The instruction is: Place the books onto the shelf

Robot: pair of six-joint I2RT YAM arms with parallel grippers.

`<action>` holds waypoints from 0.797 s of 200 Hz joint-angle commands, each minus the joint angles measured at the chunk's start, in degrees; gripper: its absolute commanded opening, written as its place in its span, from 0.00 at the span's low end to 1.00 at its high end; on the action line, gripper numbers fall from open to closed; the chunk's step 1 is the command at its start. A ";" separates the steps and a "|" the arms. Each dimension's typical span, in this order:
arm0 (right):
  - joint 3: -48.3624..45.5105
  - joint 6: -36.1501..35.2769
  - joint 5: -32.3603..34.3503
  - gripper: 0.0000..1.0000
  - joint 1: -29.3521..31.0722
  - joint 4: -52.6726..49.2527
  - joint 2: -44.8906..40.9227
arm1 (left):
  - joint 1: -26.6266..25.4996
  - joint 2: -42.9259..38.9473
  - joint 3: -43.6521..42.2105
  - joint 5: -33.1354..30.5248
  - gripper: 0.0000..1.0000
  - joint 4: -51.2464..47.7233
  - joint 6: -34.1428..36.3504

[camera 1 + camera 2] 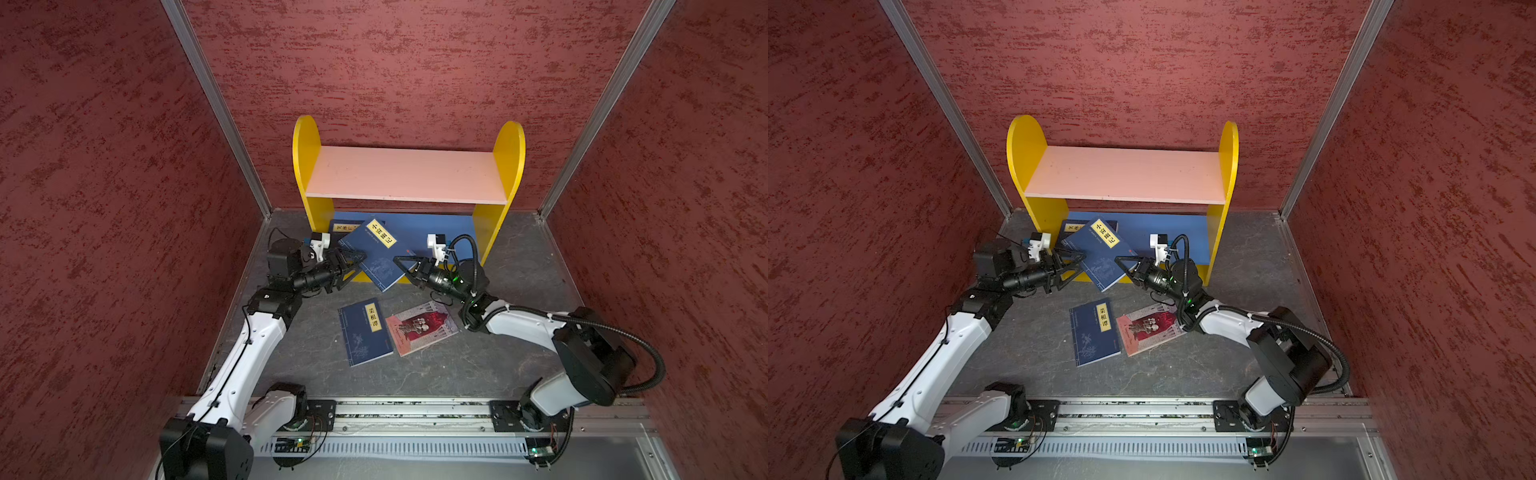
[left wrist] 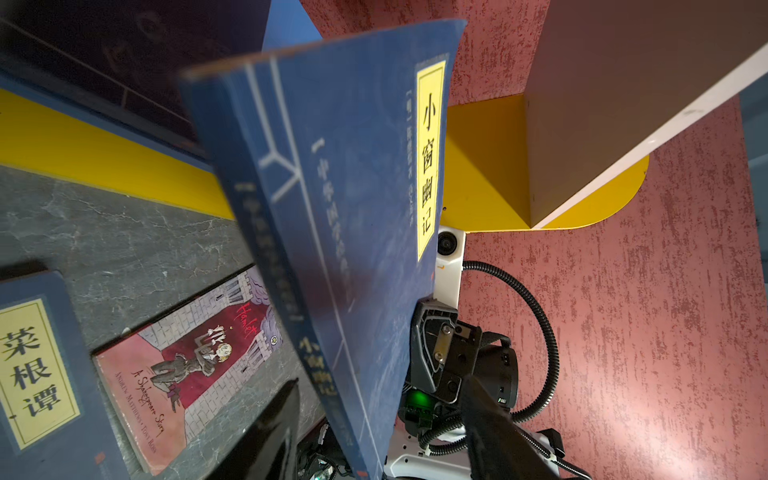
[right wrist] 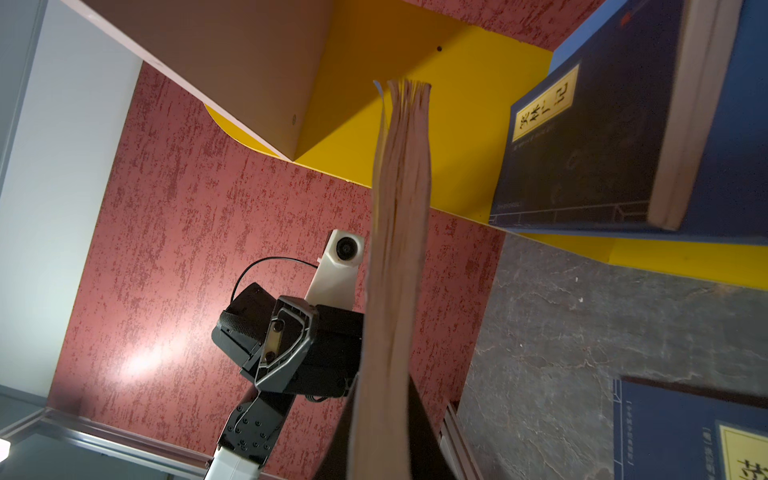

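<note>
Books (image 1: 365, 332) — one is put on shelf (image 1: 407, 174), one is pinched by right gripper (image 1: 397, 260), left gripper (image 1: 359, 264) is held open — two are left on the floor.

Shelved navy book (image 1: 340, 228) mostly hidden behind raised navy book (image 1: 376, 259).

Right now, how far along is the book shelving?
Done: one yellow-labelled navy paperback lies on the blue lower board of the yellow shelf. In hand: right gripper grips another navy paperback; left gripper open. Left: third navy paperback and pink illustrated paperback on the grey floor.
</note>
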 commanded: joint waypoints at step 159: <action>6.04 5.63 -12.98 0.20 -2.20 3.79 2.71 | 3.90 -0.29 -1.35 3.98 0.11 4.16 -3.13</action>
